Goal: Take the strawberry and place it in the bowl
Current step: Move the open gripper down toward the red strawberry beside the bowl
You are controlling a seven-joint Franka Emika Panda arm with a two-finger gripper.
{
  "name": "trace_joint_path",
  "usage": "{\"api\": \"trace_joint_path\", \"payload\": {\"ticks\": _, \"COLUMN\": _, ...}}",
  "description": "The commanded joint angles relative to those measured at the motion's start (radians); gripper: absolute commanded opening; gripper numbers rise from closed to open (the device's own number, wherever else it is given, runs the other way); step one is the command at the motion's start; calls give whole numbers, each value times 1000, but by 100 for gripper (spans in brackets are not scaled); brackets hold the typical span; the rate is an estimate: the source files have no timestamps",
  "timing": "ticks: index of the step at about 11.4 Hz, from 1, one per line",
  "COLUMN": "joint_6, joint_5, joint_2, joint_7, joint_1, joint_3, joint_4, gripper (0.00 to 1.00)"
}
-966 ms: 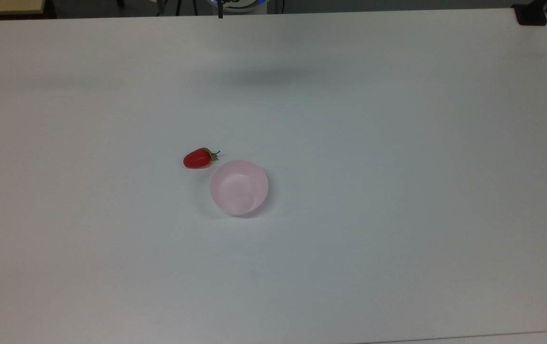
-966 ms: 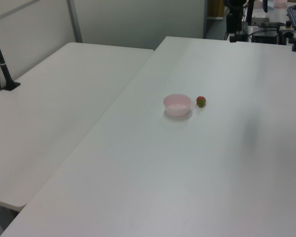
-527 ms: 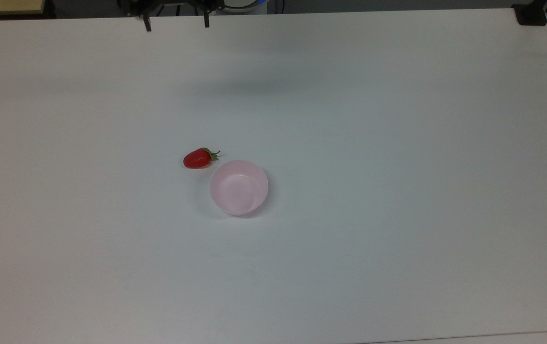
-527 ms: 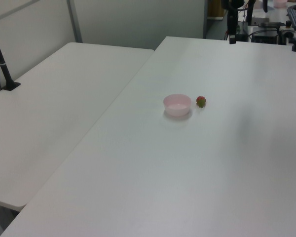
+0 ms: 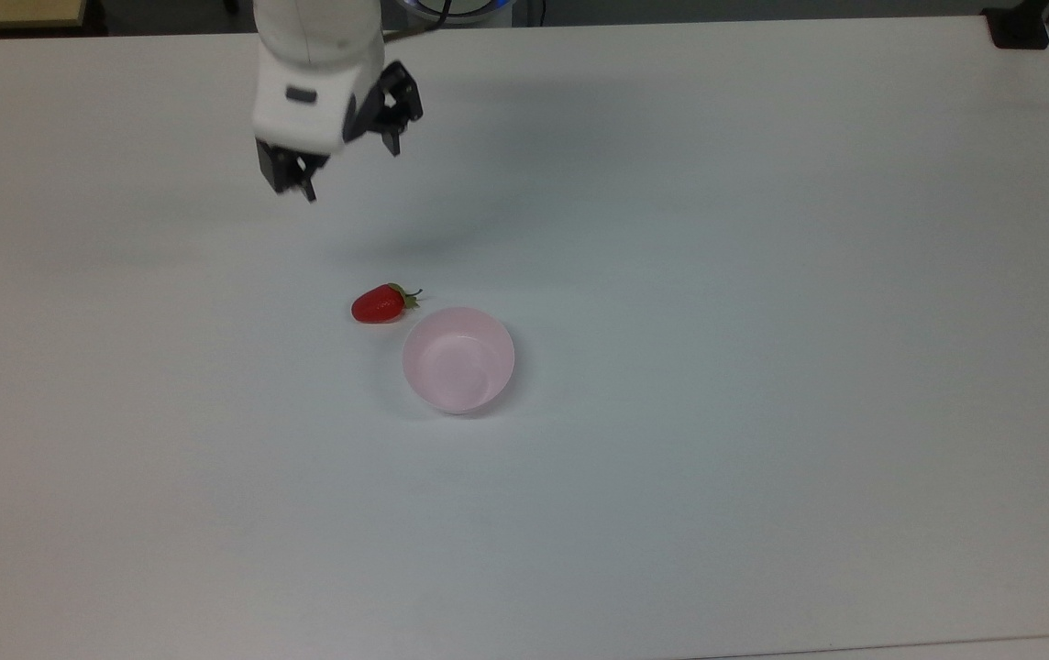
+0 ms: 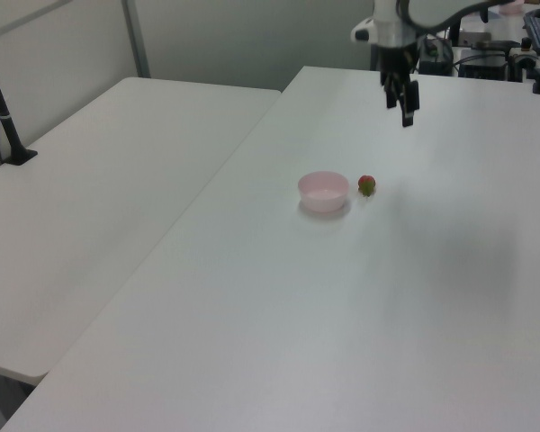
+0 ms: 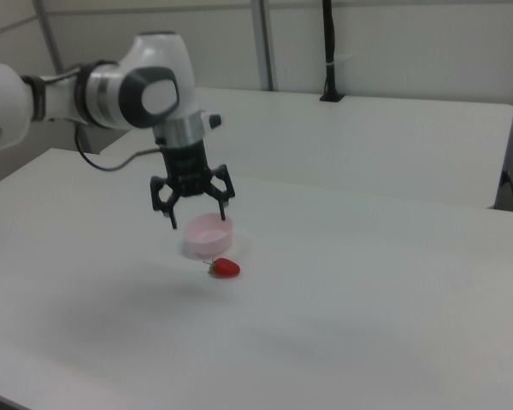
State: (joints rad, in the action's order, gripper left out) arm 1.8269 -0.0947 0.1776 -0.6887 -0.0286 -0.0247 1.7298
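Gripper (image 5: 352, 171) has swung in over my surface (image 5: 763, 275), fingers (image 7: 221, 207) spread, holding nothing. One strawberry (image 5: 380, 303) lying just beside one bowl (image 5: 458, 359).

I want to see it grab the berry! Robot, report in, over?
Gripper open, above the table, holding nothing. Strawberry lying beside the bowl, not in it. Nothing in the way.
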Motion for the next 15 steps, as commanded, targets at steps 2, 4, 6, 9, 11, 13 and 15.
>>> {"api": "trace_joint_path", "payload": {"ticks": 2, "joint_6": 181, "joint_5": -13, "joint_2": 80, "joint_7": -314, "joint_1": -16, "joint_3": 12, "joint_4": 86, "gripper": 100}}
{"api": "trace_joint_path", "payload": {"ticks": 4, "joint_6": 221, "joint_5": -34, "joint_2": 135, "joint_7": -397, "joint_1": -40, "joint_3": 37, "joint_4": 85, "gripper": 100}}
{"api": "trace_joint_path", "payload": {"ticks": 6, "joint_6": 274, "joint_5": -42, "joint_2": 172, "joint_7": -423, "joint_1": -69, "joint_3": 61, "joint_4": 85, "gripper": 100}}
{"api": "trace_joint_path", "payload": {"ticks": 9, "joint_6": 377, "joint_5": -42, "joint_2": 229, "joint_7": -417, "joint_1": -73, "joint_3": 81, "joint_4": 79, "gripper": 100}}
{"api": "trace_joint_path", "payload": {"ticks": 11, "joint_6": 405, "joint_5": -42, "joint_2": 247, "joint_7": -416, "joint_1": -71, "joint_3": 85, "joint_4": 76, "gripper": 99}}
{"api": "trace_joint_path", "payload": {"ticks": 13, "joint_6": 405, "joint_5": -51, "joint_2": 253, "joint_7": -419, "joint_1": -73, "joint_3": 85, "joint_4": 76, "gripper": 83}}
{"api": "trace_joint_path", "payload": {"ticks": 15, "joint_6": 405, "joint_5": -83, "joint_2": 252, "joint_7": -420, "joint_1": -74, "joint_3": 85, "joint_4": 76, "gripper": 59}}
